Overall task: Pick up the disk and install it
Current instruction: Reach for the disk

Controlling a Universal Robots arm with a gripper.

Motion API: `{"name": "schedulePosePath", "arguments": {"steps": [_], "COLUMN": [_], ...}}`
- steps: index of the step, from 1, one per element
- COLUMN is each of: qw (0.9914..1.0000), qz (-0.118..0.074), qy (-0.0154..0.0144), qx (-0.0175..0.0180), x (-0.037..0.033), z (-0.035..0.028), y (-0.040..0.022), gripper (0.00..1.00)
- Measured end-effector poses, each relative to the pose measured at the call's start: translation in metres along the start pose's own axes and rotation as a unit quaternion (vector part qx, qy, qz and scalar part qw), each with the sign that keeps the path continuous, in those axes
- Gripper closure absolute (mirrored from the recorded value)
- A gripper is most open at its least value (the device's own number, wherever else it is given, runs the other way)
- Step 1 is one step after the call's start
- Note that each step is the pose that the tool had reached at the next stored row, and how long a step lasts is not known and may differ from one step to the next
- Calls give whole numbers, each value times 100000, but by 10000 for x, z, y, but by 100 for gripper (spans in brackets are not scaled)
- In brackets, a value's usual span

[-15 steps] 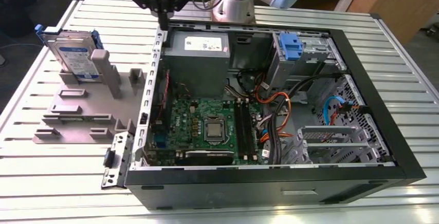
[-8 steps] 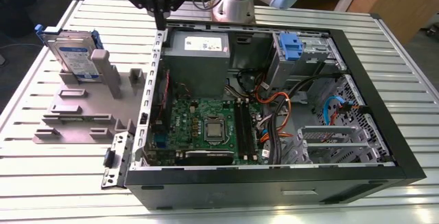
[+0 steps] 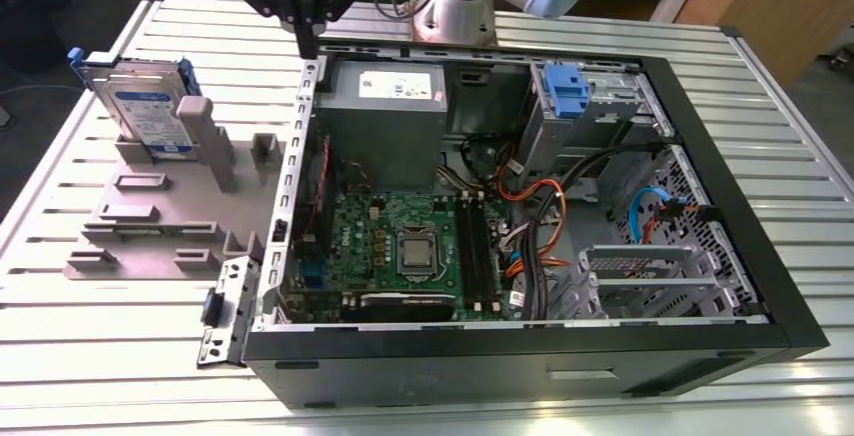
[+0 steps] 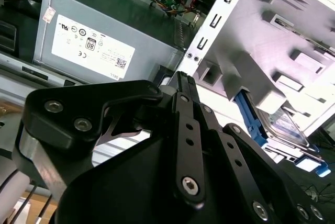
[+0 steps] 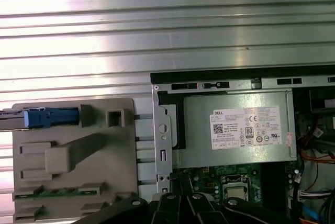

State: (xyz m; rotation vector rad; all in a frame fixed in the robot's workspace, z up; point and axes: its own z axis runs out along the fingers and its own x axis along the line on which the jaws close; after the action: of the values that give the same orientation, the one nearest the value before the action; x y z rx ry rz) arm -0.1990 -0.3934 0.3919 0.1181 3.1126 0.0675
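The disk (image 3: 139, 102) is a silver drive with a blue-and-white label and a blue frame. It stands on edge in a grey holder (image 3: 160, 216) at the exterior view's left, outside the computer case. In the second wrist view the disk (image 4: 287, 125) leans behind a grey post, and in the first wrist view the disk (image 5: 37, 118) is seen edge-on. My gripper (image 3: 310, 44) hangs above the case's back left corner, to the right of the disk and apart from it. Its black fingers (image 4: 181, 85) meet at one tip with nothing between them.
The open black computer case (image 3: 534, 346) lies on a slatted metal table (image 3: 94, 336). Inside are the grey power-supply box (image 3: 384, 96), a green motherboard (image 3: 400, 246), orange and blue cables (image 3: 534, 206) and a metal drive bay with a blue latch (image 3: 566, 90).
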Motion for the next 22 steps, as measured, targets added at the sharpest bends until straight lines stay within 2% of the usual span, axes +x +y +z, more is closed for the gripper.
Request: {"name": "schedulePosePath", "arguments": {"steps": [22], "qw": [100000], "qz": [-4], "qy": [1], "qx": [-4], "x": [89], "z": [3], "y": [-6], "gripper": [89]}}
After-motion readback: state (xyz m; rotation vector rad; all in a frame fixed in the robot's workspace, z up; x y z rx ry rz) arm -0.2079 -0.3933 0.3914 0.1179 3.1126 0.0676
